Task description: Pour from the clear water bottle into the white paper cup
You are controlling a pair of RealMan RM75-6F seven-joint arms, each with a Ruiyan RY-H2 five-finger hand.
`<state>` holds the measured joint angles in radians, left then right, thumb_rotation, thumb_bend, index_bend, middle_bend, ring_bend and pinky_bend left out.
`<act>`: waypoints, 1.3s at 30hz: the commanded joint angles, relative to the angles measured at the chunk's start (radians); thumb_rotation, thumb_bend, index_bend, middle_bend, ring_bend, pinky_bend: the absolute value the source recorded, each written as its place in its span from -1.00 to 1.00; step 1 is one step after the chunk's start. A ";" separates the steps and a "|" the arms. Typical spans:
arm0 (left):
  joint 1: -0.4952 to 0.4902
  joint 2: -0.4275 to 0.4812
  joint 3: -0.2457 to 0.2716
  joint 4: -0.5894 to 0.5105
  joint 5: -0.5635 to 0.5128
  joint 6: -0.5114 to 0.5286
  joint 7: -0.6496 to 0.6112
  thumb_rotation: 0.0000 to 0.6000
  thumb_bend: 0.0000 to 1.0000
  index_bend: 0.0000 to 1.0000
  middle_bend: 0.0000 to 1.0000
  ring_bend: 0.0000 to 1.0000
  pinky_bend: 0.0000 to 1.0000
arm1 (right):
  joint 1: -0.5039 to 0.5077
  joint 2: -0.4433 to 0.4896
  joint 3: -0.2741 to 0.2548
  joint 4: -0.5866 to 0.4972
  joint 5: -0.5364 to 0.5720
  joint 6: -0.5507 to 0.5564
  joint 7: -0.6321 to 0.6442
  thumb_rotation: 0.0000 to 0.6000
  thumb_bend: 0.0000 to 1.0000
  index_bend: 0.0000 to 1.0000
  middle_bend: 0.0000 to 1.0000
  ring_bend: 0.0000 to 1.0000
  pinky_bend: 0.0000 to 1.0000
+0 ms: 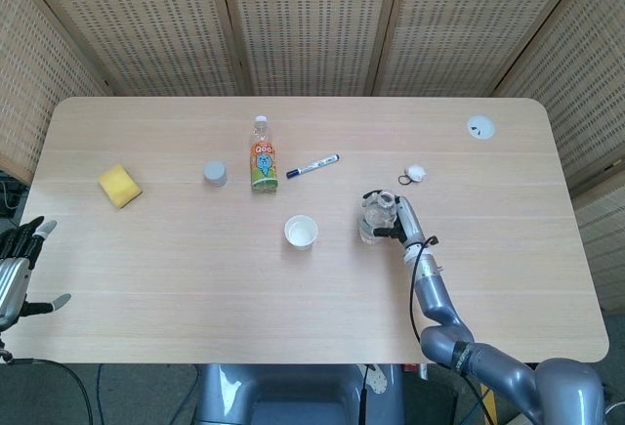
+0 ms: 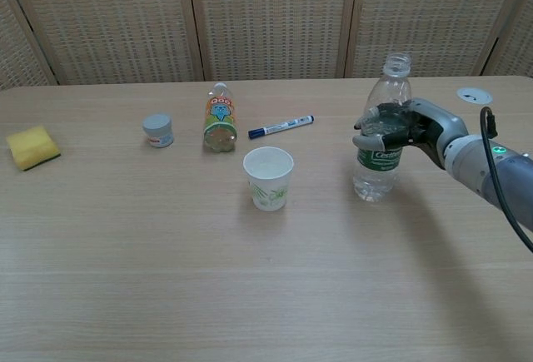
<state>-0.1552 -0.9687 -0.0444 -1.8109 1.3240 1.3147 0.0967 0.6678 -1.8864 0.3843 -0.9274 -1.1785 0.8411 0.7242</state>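
Note:
The clear water bottle (image 2: 381, 141) with a green label stands upright and uncapped on the table, to the right of the white paper cup (image 2: 268, 178). My right hand (image 2: 408, 126) wraps around the bottle's upper body. From the head view the bottle (image 1: 374, 220) and right hand (image 1: 403, 220) sit right of the cup (image 1: 301, 232). My left hand (image 1: 18, 261) hangs open off the table's left edge, holding nothing.
An orange-labelled drink bottle (image 2: 219, 118) lies behind the cup, with a blue marker (image 2: 281, 126) beside it. A small grey-capped jar (image 2: 157, 130) and a yellow sponge (image 2: 32, 146) lie to the left. A white bottle cap (image 1: 416, 172) and a round white disc (image 1: 479, 128) lie at the right.

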 commanded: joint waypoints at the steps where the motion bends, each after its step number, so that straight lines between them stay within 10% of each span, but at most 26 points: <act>1: -0.001 -0.001 0.000 -0.001 0.000 -0.001 0.001 1.00 -0.89 -1.00 -1.00 -1.00 -1.00 | 0.001 -0.005 0.000 0.011 0.001 0.002 -0.003 1.00 -0.97 -0.27 -0.51 -0.84 -0.79; 14: -0.001 -0.001 0.005 -0.001 0.012 -0.002 -0.008 1.00 -0.89 -1.00 -1.00 -1.00 -1.00 | -0.012 0.034 -0.013 -0.015 -0.013 -0.002 -0.005 1.00 -1.00 -1.00 -1.00 -1.00 -1.00; 29: 0.010 0.017 0.016 -0.008 0.052 0.019 -0.039 1.00 -0.89 -1.00 -1.00 -1.00 -1.00 | -0.072 0.369 -0.154 -0.341 -0.060 -0.029 -0.392 1.00 -1.00 -1.00 -1.00 -1.00 -1.00; 39: 0.029 0.024 0.027 -0.014 0.093 0.055 -0.049 1.00 -0.89 -1.00 -1.00 -1.00 -1.00 | -0.208 0.557 -0.253 -0.481 -0.186 0.266 -0.701 1.00 -1.00 -1.00 -1.00 -1.00 -1.00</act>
<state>-0.1277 -0.9446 -0.0185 -1.8246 1.4153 1.3681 0.0473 0.5167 -1.3904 0.1708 -1.3582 -1.3154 1.0178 0.0905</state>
